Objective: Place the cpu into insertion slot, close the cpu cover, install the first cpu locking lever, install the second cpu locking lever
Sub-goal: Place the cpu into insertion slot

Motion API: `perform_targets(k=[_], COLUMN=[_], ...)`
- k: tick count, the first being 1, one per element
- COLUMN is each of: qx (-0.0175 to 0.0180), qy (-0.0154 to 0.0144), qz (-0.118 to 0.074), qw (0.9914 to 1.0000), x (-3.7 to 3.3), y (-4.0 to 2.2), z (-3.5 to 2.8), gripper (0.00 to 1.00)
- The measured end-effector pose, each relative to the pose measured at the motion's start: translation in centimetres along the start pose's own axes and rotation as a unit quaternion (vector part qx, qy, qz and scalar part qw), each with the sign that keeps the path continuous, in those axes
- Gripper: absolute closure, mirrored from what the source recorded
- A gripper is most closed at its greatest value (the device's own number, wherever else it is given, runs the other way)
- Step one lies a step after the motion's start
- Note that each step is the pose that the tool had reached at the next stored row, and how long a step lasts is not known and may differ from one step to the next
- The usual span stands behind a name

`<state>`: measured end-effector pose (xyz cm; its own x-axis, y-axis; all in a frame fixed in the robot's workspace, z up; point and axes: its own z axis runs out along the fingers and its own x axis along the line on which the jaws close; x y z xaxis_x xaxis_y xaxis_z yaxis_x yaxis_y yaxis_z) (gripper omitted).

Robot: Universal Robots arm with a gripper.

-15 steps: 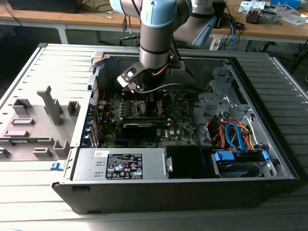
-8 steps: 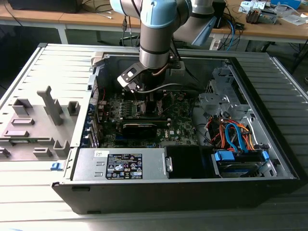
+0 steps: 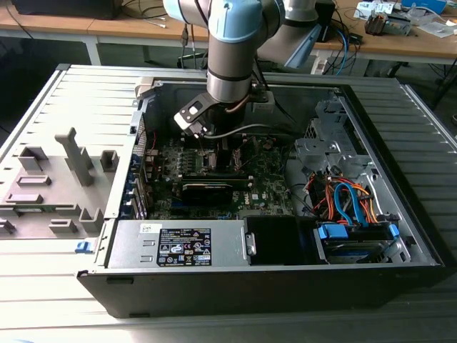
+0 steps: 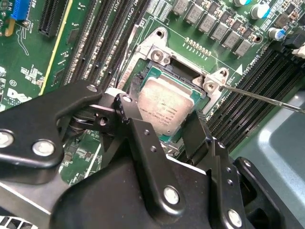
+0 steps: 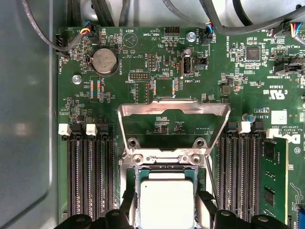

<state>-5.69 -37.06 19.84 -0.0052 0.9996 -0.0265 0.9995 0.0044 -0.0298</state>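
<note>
cpu (image 4: 164, 106) near edge behind gripper (image 4: 163, 125); insertion slot (image 4: 159, 56) partly covered

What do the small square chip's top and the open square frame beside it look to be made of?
The top of the small square silvery-grey cpu looks like matte metal: pale, even sheen. The thin silver square-framed cpu cover looks like stamped sheet metal, probably steel: bright glints on bent edges.

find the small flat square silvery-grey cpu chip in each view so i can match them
Exterior view: the blue-grey arm's wrist stands over its spot on the green motherboard.
First wrist view: the cpu lies by the hinge of the opened silver cover frame.
Second wrist view: the cpu lies beside the same hinge.
Shared landmark: the two silver hinge screws.
</note>
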Motion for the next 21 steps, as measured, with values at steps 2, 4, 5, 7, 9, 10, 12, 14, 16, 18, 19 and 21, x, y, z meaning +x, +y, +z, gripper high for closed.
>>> perform_targets(k=[2,4,5,7,9,10,12,14,16,18,19,21], qx=[-0.0001,-0.0001,-0.0001,0.0000,0.0000,0.0003,0.0018,0.0032,0.0052,0.0058,0.0059,0.0055], qy=[0.0001,0.0002,0.0002,0.0001,0.0000,0.0001,0.0000,0.0000,-0.0004,-0.0007,-0.0005,0.0005], qz=[0.000,0.000,0.000,0.000,0.001,0.001,0.001,-0.001,-0.005,-0.009,-0.010,-0.010], qw=[1.00000,1.00000,1.00000,1.00000,1.00000,1.00000,1.00000,0.99999,0.99997,0.99995,0.99994,0.99994], x=[0.00,-0.02,-0.03,0.00,0.10,0.12,0.11,0.04,-0.04,-0.09,-0.10,-0.10], y=[0.00,-0.03,-0.04,-0.04,-0.04,-0.03,-0.02,-0.02,-0.01,-0.01,0.00,0.03], z=[-0.23,-0.96,-1.36,-1.63,-1.64,-1.61,-1.37,-1.09,-0.81,-0.63,-0.52,-0.81], gripper=[0.38,0.38,0.38,0.38,0.38,0.40,0.53,0.58,0.71,0.82,0.89,0.89])
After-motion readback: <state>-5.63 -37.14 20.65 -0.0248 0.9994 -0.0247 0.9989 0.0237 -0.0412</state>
